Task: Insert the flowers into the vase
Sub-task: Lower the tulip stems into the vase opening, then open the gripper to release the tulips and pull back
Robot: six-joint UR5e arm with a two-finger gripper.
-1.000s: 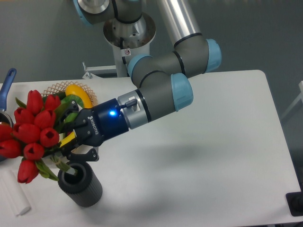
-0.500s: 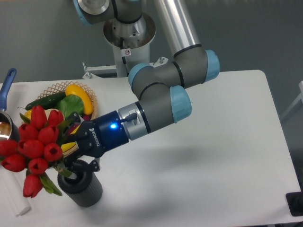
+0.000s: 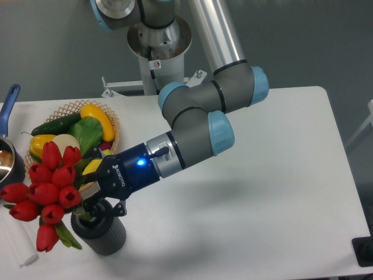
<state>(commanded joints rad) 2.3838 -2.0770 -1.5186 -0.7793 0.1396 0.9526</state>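
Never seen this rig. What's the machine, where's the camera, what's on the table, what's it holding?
One jointed robot arm on a pedestal behind a white table, seen by a single fixed camera in front, looking down. Its two-finger tool is closed on the stems of a bunch of red tulips, right above a dark ribbed vase. Behind stands a wicker basket of fruit and vegetables; at the left edge, a pot with a blue handle.

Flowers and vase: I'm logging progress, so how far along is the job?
Done: the end effector has the flowers by the stems, over the vase. In hand: lowering them into its mouth; the stem ends are hidden. Left: seating the bunch and letting go.
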